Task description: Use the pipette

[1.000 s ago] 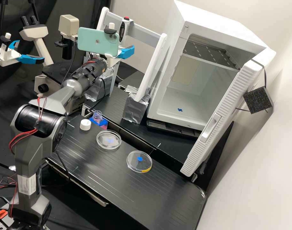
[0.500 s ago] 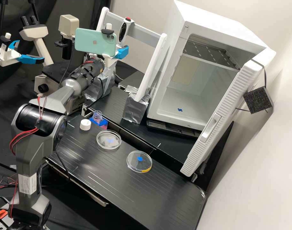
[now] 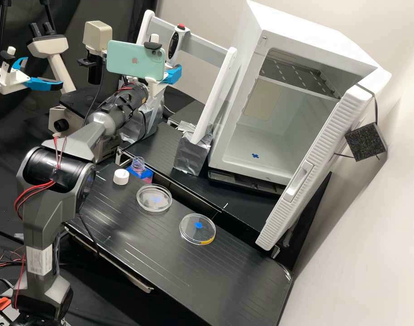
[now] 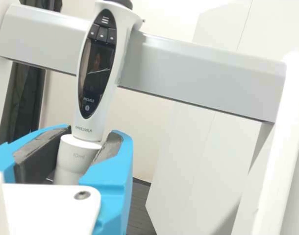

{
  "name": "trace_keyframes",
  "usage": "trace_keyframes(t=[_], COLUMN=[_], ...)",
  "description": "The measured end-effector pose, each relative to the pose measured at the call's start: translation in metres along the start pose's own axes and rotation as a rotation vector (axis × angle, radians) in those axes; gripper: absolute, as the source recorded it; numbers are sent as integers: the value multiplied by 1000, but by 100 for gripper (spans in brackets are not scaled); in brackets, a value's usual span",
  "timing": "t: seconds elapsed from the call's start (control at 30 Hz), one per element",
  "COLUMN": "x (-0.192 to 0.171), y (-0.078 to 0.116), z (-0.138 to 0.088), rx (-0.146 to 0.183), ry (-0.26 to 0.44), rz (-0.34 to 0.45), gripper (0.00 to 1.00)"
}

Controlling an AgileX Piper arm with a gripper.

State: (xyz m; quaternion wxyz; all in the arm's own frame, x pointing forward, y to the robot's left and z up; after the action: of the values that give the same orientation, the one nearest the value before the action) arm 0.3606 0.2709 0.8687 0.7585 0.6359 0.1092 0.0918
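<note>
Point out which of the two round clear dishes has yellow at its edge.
The dish farther from the white cap: yellow marks its edge, while the other dish, nearer the cap, shows none.

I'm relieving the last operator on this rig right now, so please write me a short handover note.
Gripper: at the electronic pipette's lower body; I can't tell whether it is clamped on.
Pipette: in front of the grey crossbar of the white stand, leaning slightly.
On the bench: two round petri dishes, one nearer the bottle, the other with a yellow patch at its edge; the white screw cap beside the bottle.
Done: bottle uncapped, gripper at the pipette.
Left, probably: secure the pipette, lift it off the stand, then use it with the bottle and dishes.
</note>
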Motion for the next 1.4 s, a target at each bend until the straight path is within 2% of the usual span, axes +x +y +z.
trace_keyframes(t=[0.33,0.43,0.6,0.67,0.97,1.1,1.4], x=[0,-2,-8,-10,-14,-14,-13], y=[1,4,12,16,22,26,31], z=[3,5,9,9,7,11,12], rx=[19,16,52,78,92,120,121], ry=[2,6,3,1,2,-15,-15], rz=[0,5,13,7,16,24,61], gripper=[0,0,0,0,0,0,0])
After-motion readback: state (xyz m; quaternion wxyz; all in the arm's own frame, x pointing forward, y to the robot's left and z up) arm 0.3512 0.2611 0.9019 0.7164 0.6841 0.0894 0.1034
